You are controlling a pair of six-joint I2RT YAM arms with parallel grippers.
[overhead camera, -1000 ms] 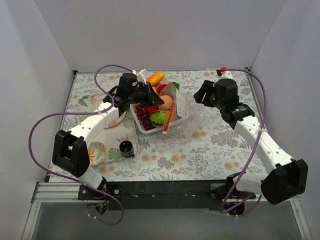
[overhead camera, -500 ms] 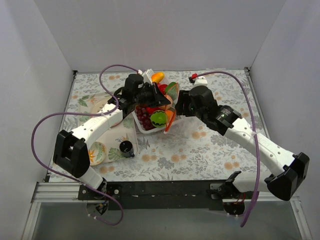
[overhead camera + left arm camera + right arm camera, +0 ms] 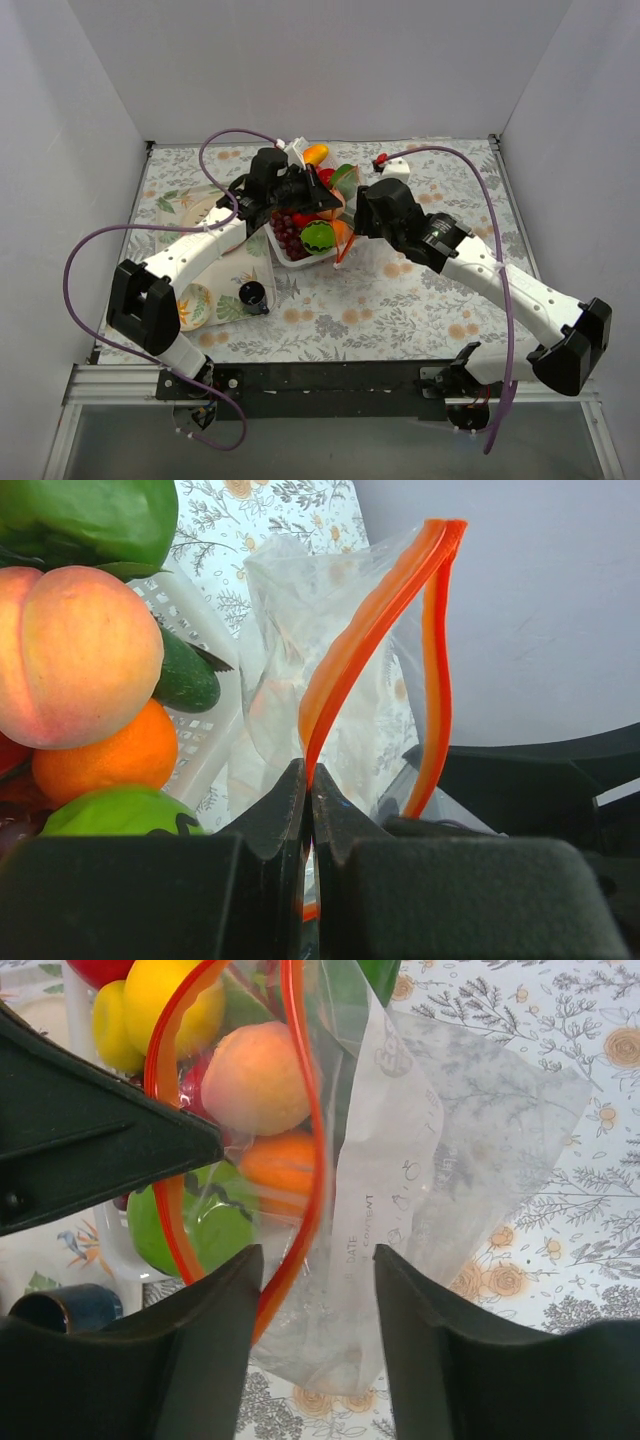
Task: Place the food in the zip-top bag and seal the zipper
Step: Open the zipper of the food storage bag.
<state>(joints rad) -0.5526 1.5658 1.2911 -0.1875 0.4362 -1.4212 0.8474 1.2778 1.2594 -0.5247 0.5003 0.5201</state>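
Only the wrist views show the left gripper (image 3: pixel 308 780) pinching the bowed zipper (image 3: pixel 370 620), and the right gripper (image 3: pixel 315 1275) agape astride the clear bag (image 3: pixel 400 1180).

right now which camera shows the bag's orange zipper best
Left wrist: both strips of the zipper show sharp and close, one pinched in the shut left gripper. Right wrist shows it as an open loop, slightly blurred, one side between the fingers of the open right gripper. Top external shows only a short orange sliver.
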